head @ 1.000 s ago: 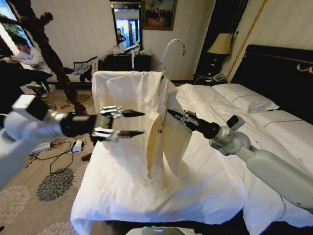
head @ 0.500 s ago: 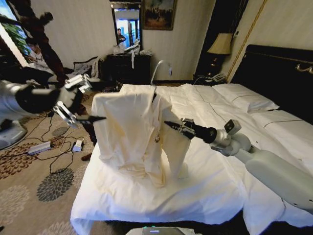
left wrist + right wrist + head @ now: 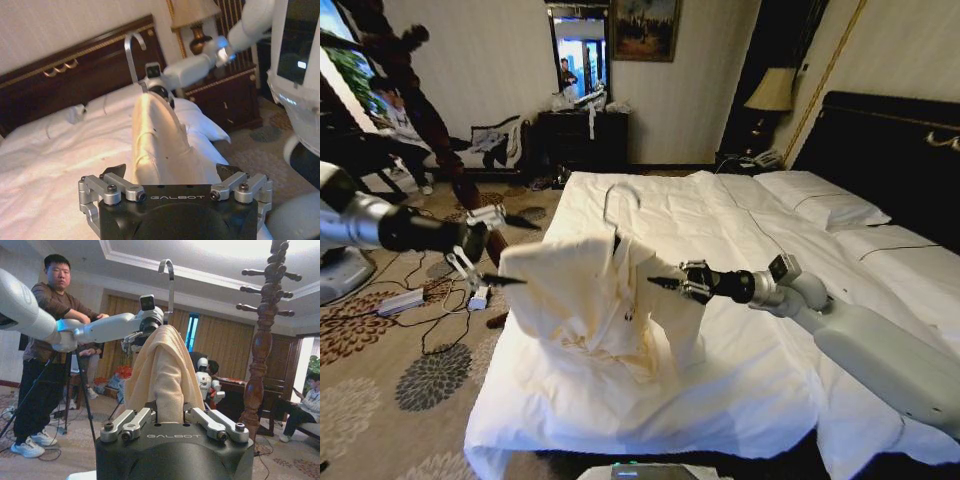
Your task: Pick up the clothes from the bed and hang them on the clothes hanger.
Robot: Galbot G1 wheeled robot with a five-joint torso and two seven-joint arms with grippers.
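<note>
Left gripper [image 3: 498, 249] hangs off the bed's left edge with its fingers spread, apart from the cloth; you have nothing held on that side. Moving right, the clothes [image 3: 585, 300] stand draped over the clothes hanger [image 3: 616, 208], whose silver hook pokes up above the collar, all slumped near the left edge of the bed [image 3: 750, 370]. Further right, your right gripper [image 3: 666, 285] pinches a fold of the garment's right side. My worry is the slump: with one-sided support the hanger could tip or slide out of the neck; pull with the right arm and the cloth may drag off one shoulder; the free hem could also snag on the sheet.
</note>
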